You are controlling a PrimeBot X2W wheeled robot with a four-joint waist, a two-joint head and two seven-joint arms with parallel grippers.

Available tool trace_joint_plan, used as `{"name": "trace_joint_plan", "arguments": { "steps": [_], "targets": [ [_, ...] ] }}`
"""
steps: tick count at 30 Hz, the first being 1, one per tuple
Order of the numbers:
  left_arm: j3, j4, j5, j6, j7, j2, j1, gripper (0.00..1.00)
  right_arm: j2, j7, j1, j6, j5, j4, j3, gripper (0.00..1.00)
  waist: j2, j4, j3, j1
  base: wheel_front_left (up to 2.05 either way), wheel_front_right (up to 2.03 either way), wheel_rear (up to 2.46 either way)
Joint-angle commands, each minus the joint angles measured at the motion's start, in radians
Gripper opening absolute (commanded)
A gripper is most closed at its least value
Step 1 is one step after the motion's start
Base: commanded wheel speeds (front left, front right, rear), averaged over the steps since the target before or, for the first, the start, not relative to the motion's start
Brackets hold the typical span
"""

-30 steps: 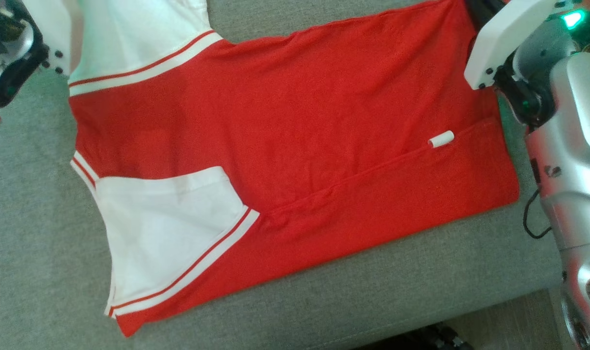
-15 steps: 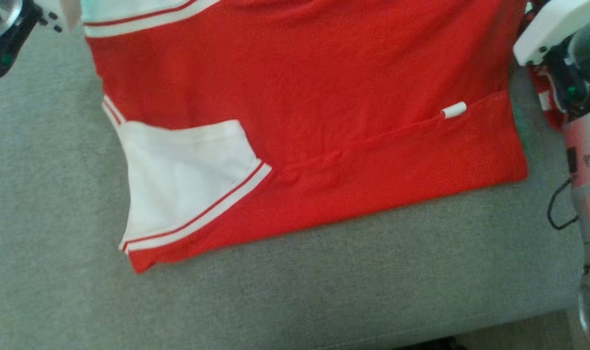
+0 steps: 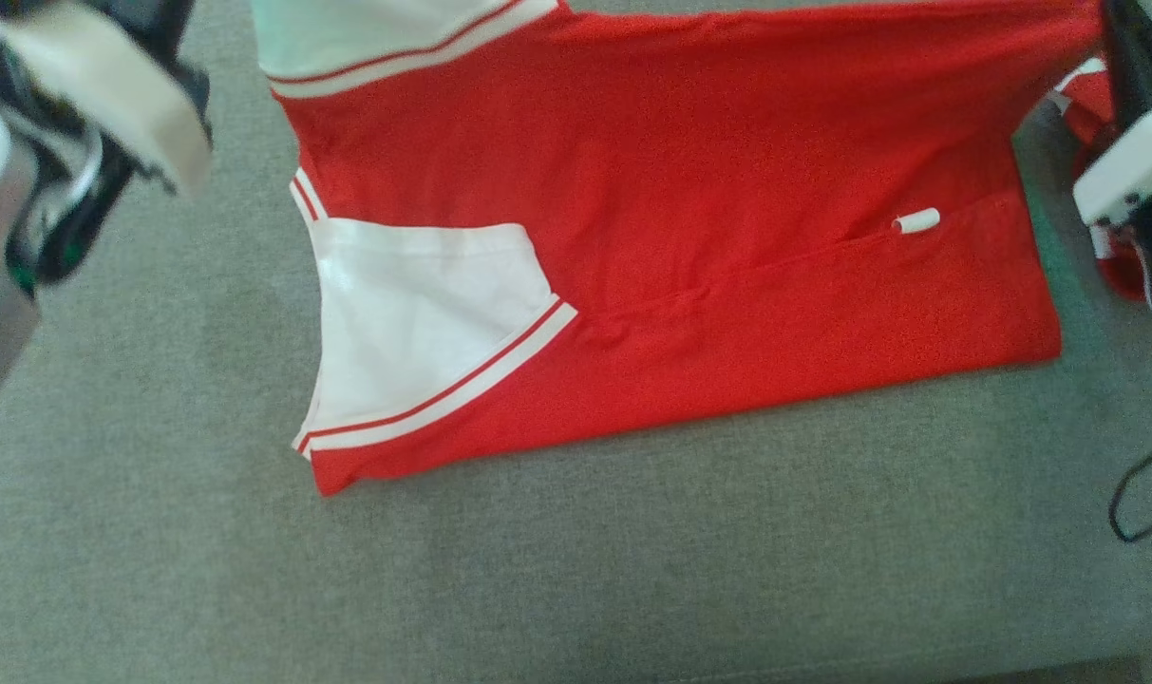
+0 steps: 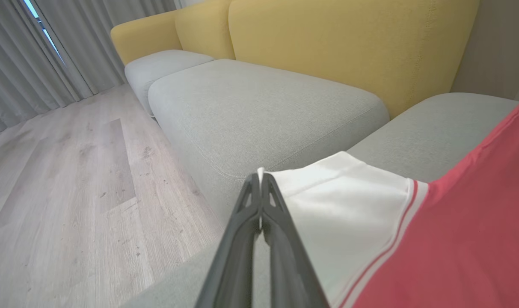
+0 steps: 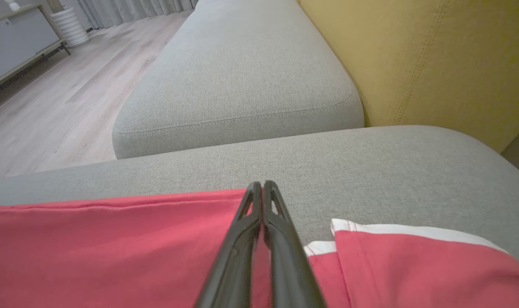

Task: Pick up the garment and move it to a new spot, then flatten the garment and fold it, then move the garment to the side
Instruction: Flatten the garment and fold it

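Running off the head view's top, the garment (image 3: 680,190) is cropped.

Grey sofa cushions (image 4: 259,98), yellow backrest (image 4: 349,38) behind, lt wood floor (image 4: 62,179), grey curtains (image 4: 28,55), low cabinet (image 5: 15,38) in bg

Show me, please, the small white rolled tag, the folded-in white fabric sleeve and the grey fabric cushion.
Small white rolled tag (image 3: 916,221): head view, its middle.
Folded-in white fabric sleeve (image 3: 424,328): head view, its centre.
Grey fabric cushion (image 3: 632,570): head view, bare front.
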Motion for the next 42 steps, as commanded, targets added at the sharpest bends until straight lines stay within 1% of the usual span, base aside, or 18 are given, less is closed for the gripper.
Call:
{"name": "trace_joint_plan", "arguments": {
  "steps": [1, 2, 3, 4, 9, 13, 17, 21, 24, 29, 35, 40, 41, 42],
  "targets": [
    [0.057, -0.057, -0.011, 0.023, -0.015, 0.070, 0.005, 0.00, -0.008, 0.010, 0.027, -0.001, 0.006, -0.066, -0.007, 0.00, 0.0000, 0.007, -0.009, 0.0001, 0.00, 0.00, 0.00],
    [0.059, -0.091, -0.020, 0.039, -0.019, 0.085, 0.038, 0.00, -0.007, 0.015, 0.051, -0.001, 0.004, -0.089, -0.016, 0.00, 0.0000, 0.009, -0.013, 0.0001, 0.00, 0.00, 0.00],
    [0.059, -0.091, -0.020, 0.039, -0.019, 0.085, 0.038, 0.00, -0.007, 0.015, 0.051, -0.001, 0.004, -0.089, -0.016, 0.00, 0.0000, 0.009, -0.013, 0.0001, 0.00, 0.00, 0.00],
    [0.060, -0.125, -0.027, 0.055, -0.022, 0.101, 0.070, 0.00, -0.006, 0.021, 0.075, -0.001, 0.001, -0.111, -0.024, 0.00, 0.0000, 0.012, -0.017, 0.0001, 0.00, 0.00, 0.00],
    [0.064, -0.292, -0.070, 0.148, -0.039, 0.173, 0.234, 0.00, 0.000, 0.045, 0.172, -0.001, -0.012, -0.185, -0.064, 0.00, 0.0000, 0.027, -0.029, 0.0001, 0.00, 0.00, 0.00],
    [0.065, -0.415, -0.091, 0.226, -0.062, 0.218, 0.346, 0.00, 0.010, 0.054, 0.228, -0.001, -0.020, -0.210, -0.098, 0.00, 0.0000, 0.039, -0.032, 0.0001, 0.00, 0.00, 0.00],
    [0.058, -0.508, -0.110, 0.290, -0.093, 0.243, 0.450, 0.00, 0.026, 0.056, 0.275, -0.001, -0.025, -0.222, -0.131, 0.00, 0.0000, 0.049, -0.030, 0.0001, 0.00, 0.00, 0.00],
    [0.042, -0.563, -0.130, 0.337, -0.126, 0.245, 0.543, 0.00, 0.044, 0.050, 0.316, -0.001, -0.029, -0.231, -0.157, 0.00, 0.0000, 0.057, -0.027, 0.0001, 0.00, 0.00, 0.00],
    [0.033, -0.577, -0.141, 0.360, -0.152, 0.239, 0.596, 0.00, 0.055, 0.048, 0.344, -0.001, -0.032, -0.234, -0.167, 0.00, 0.0000, 0.062, -0.025, 0.0001, 0.00, 0.00, 0.00],
    [0.021, -0.582, -0.153, 0.380, -0.187, 0.223, 0.653, 0.00, 0.071, 0.038, 0.386, -0.001, -0.036, -0.242, -0.174, 0.00, 0.0000, 0.068, -0.025, 0.0001, 0.00, 0.00, 0.00],
    [0.009, -0.575, -0.180, 0.391, -0.206, 0.199, 0.702, 0.00, 0.082, 0.035, 0.435, -0.001, -0.034, -0.253, -0.186, 0.00, 0.0000, 0.069, -0.030, 0.0001, 0.00, 0.00, 0.00],
    [-0.011, -0.544, -0.198, 0.382, -0.214, 0.155, 0.724, 0.00, 0.091, 0.028, 0.445, -0.001, -0.038, -0.249, -0.199, 0.00, 0.0000, 0.068, -0.015, 0.0001, 0.00, 0.00, 0.00],
    [-0.014, -0.533, -0.200, 0.380, -0.218, 0.144, 0.726, 0.00, 0.093, 0.026, 0.444, -0.001, -0.041, -0.244, -0.199, 0.13, 0.0000, 0.067, -0.013, 0.0001, 0.00, 0.00, 0.00],
    [-0.018, -0.520, -0.199, 0.379, -0.222, 0.134, 0.728, 0.00, 0.094, 0.023, 0.442, -0.001, -0.046, -0.240, -0.201, 0.72, 0.0000, 0.066, -0.013, 0.0001, 0.00, 0.00, 0.00]
  ]
}}
